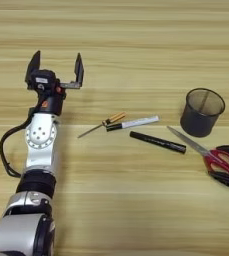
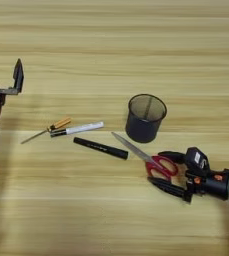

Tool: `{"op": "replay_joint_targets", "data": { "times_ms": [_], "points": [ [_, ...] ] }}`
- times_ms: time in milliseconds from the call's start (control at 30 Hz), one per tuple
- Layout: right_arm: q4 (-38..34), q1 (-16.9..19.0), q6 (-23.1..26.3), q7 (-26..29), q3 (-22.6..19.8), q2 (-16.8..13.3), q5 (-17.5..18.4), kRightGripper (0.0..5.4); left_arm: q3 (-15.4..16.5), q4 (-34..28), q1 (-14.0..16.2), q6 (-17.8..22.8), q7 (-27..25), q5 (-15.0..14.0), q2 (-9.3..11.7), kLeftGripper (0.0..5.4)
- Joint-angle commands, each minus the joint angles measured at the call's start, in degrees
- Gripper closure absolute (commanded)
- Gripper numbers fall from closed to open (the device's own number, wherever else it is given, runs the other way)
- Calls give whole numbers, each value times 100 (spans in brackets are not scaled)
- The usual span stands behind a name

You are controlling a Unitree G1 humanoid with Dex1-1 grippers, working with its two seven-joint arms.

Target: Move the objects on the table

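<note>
On the left of the table (image 1: 136, 30), the left arm reaches up the picture, and its pincer (image 1: 56, 67) stands spread wide with nothing between its two black fingers. It is well apart from all the small things.

Right of it, near the middle, the amber-handled tool (image 1: 102, 124) lies tilted, its thin metal tip pointing down-left. Its handle end touches or nearly touches the dark end of the white pen (image 1: 133, 123), which lies almost level. Just below the pen the black marker (image 1: 157, 142) lies slanted, its right end lower.

Further right the black mesh cup (image 2: 145, 118) stands upright, open end up. The scissors (image 2: 145, 155) lie just below it, blades closed and pointing up-left towards the marker, red handles down-right.

The right pincer (image 2: 167, 171) comes in from the right edge, one finger on each side of the red handles, near or touching them; whether it pinches them cannot be told.
</note>
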Motion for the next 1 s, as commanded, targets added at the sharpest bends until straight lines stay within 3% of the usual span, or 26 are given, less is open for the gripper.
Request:
{"op": "replay_joint_targets", "data": {
  "times_ms": [33, 533, 633, 1000],
  "points": [
    [72, -121, -93, -20, -8, 29, -108, 152, -9, 48, -108, -56, -12, 48, 16, 0],
    [290, -205, -160, -33, 45, 117, -276, 152, -14, 64, -134, -52, 2, 68, 14, 0],
    [283, -216, -167, -25, 36, 130, -281, 99, -14, 72, -140, -56, 8, 73, 11, 0],
    [-83, -173, -116, 13, -118, 123, -46, 2, -13, 52, -124, -60, 3, 66, 10, 0]
  ]
}}
